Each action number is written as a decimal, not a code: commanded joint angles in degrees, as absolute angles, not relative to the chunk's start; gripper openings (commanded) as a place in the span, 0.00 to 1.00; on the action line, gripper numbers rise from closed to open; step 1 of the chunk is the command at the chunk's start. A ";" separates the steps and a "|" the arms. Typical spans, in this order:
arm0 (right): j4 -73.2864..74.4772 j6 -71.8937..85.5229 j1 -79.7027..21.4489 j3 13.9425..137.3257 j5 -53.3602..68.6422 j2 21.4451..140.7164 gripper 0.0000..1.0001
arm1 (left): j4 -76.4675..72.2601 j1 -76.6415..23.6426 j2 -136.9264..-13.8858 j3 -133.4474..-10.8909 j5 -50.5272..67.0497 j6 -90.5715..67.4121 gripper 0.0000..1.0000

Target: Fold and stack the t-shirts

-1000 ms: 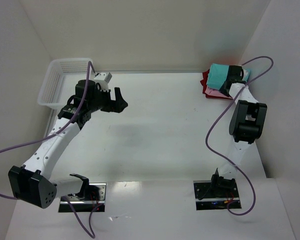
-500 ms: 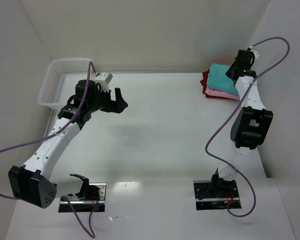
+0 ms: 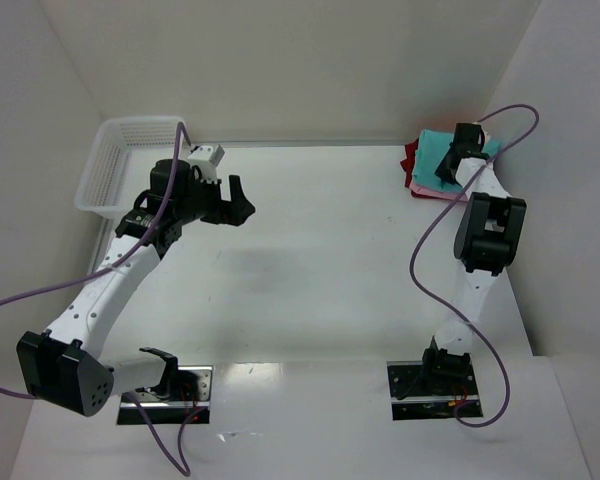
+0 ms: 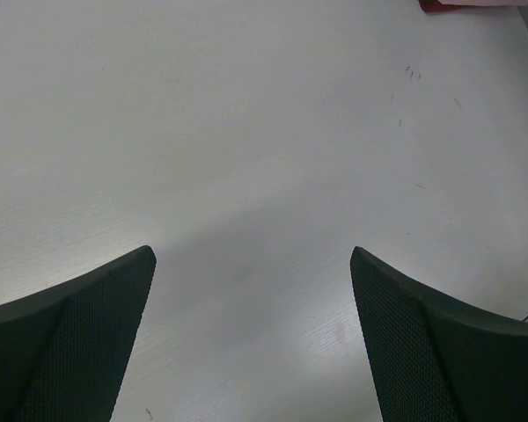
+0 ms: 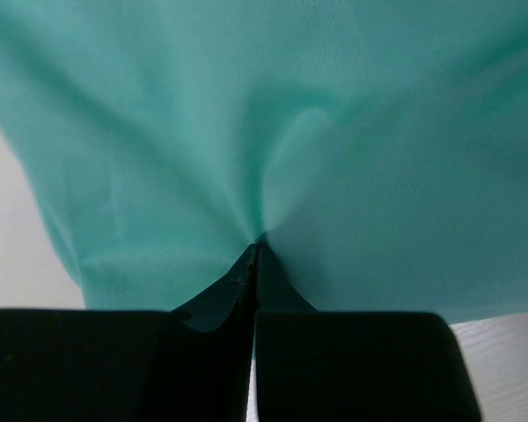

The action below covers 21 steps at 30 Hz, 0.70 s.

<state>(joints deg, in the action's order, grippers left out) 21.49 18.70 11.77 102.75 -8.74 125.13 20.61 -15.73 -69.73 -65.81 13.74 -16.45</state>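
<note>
Far right, the clenched right fingers point(image 5: 229, 290) press into the teal shirt point(image 5: 273, 105), likely flattening it onto the stack point(image 3: 420, 188); the left fingers point(image 4: 70, 343) hang spread, idle.

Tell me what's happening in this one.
The right gripper, shut, presses its tips into the teal t-shirt, which tops the pink t-shirt and red t-shirt stacked at the far right corner of the table. The left gripper hangs open above the table near the white basket, holding nothing.

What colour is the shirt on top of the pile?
The top shirt is teal-green, clearest in the right wrist view.
</note>
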 commanded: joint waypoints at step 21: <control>20.48 18.11 11.87 105.67 -10.11 112.91 0.03 | 18.98 -15.12 -68.12 -66.53 15.82 -14.50 0.99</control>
